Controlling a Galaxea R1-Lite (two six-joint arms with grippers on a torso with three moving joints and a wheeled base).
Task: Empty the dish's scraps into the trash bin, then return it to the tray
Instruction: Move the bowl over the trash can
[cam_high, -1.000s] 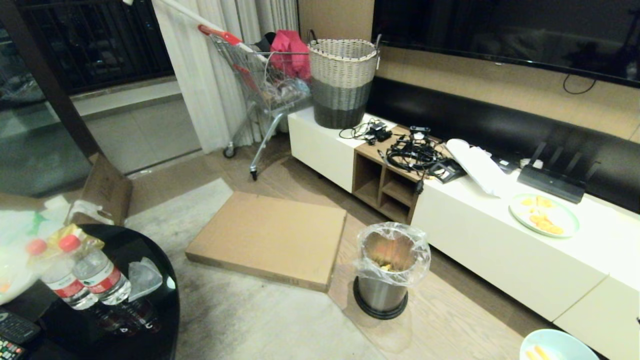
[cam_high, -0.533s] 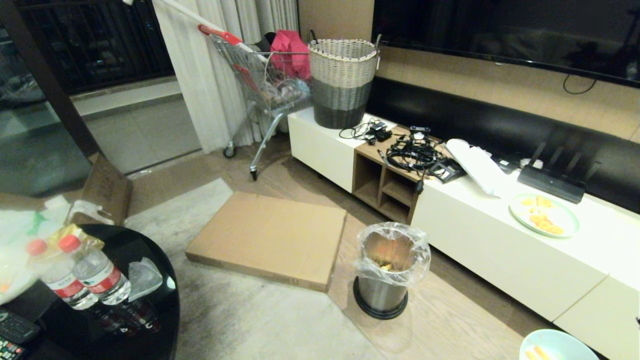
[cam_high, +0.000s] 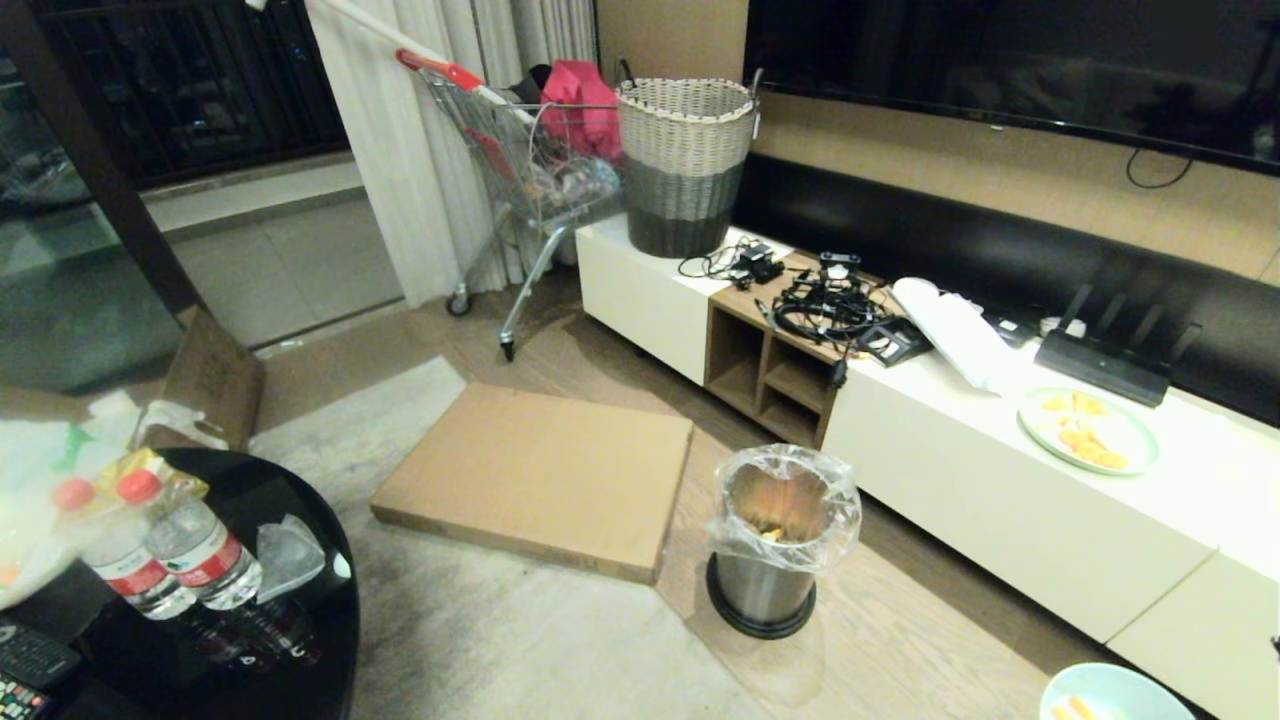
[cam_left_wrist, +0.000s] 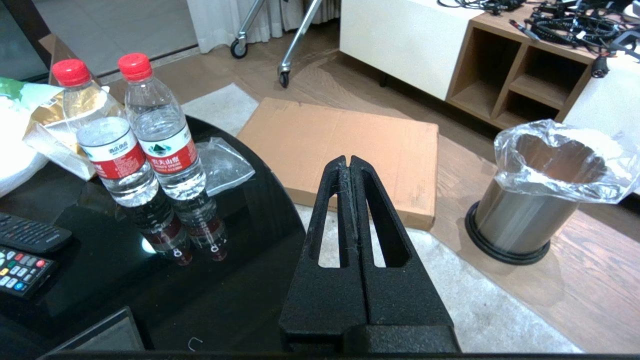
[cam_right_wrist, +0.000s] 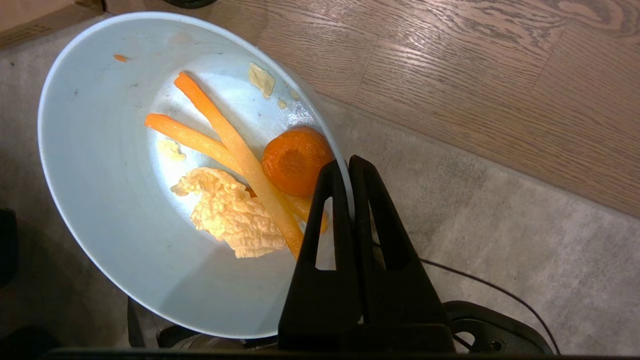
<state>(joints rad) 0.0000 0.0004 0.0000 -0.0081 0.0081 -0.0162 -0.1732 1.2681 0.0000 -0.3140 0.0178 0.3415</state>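
My right gripper (cam_right_wrist: 348, 167) is shut on the rim of the dish (cam_right_wrist: 125, 190), a pale bluish-white bowl held over the grey rug. Scraps (cam_right_wrist: 240, 170) lie inside it: orange carrot sticks, a round carrot slice and a pale crinkled leaf. In the head view only the dish's top edge (cam_high: 1110, 692) shows, at the lower right corner. The trash bin (cam_high: 775, 540), shiny steel with a clear liner, stands on the wood floor to the left of the dish and farther off. My left gripper (cam_left_wrist: 350, 161) is shut on nothing, parked over the black table's edge. The tray is out of view.
A flat cardboard box (cam_high: 540, 475) lies on the floor left of the bin. The low white cabinet (cam_high: 1000, 510) on the right carries a pale-green plate (cam_high: 1088, 428), cables and a woven basket (cam_high: 685, 165). Water bottles (cam_high: 190, 550) stand on the black round table (cam_high: 300, 640). A shopping cart (cam_high: 520, 170) stands behind.
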